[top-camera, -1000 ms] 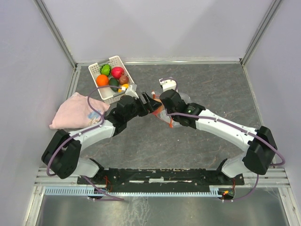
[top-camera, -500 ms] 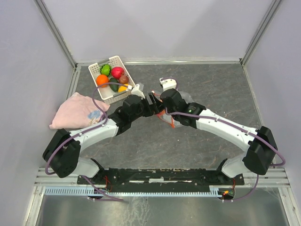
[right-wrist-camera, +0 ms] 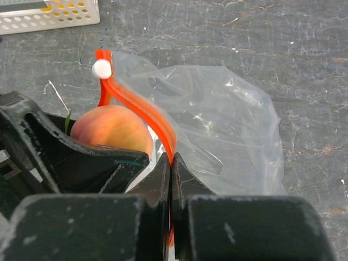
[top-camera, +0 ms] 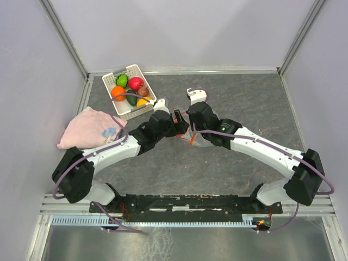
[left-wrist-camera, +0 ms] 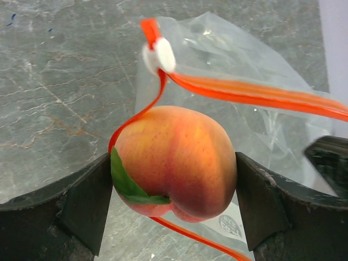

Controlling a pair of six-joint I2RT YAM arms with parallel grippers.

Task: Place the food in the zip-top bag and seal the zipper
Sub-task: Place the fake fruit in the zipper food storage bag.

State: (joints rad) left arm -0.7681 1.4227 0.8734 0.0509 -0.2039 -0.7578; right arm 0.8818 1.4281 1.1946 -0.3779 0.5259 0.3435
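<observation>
Left wrist view: the left gripper [left-wrist-camera: 174, 190] has its jaws spread about as wide as the toy peach [left-wrist-camera: 174, 160], one finger pressed to each flank, a firm hold. The peach sits right at the mouth of the zip-top bag [left-wrist-camera: 239, 60]. One lip of the orange-red zipper [left-wrist-camera: 255, 95] runs above it, and the other lip curves around its left side and passes beneath. That puts it between the lips, I'd say, at the threshold rather than properly inside. The white slider [left-wrist-camera: 159, 54] is parked at the far end of the strip, out of the way.

Over to the right wrist view: the right gripper [right-wrist-camera: 170, 179] is clamped tight on the upper lip, jaws pinched together with only the strip between them. That looks like the whole point of its pose: it lifts one lip so the floppy mouth gapes for the peach. The clear plastic beyond lies slack on the grey table [right-wrist-camera: 304, 32], and I can see no fruit through it.

From the top external view, the two grippers meet at mid-table. The white perforated basket [top-camera: 126, 113] at the back left holds the rest: an orange [top-camera: 118, 92], a bright green piece [top-camera: 122, 80], a red-pink one [top-camera: 135, 83], a brownish one [top-camera: 143, 91], a yellow one [top-camera: 142, 102] and a dark green one [top-camera: 130, 97]. So most of the loading is ahead, and the zipper is unsealed.
</observation>
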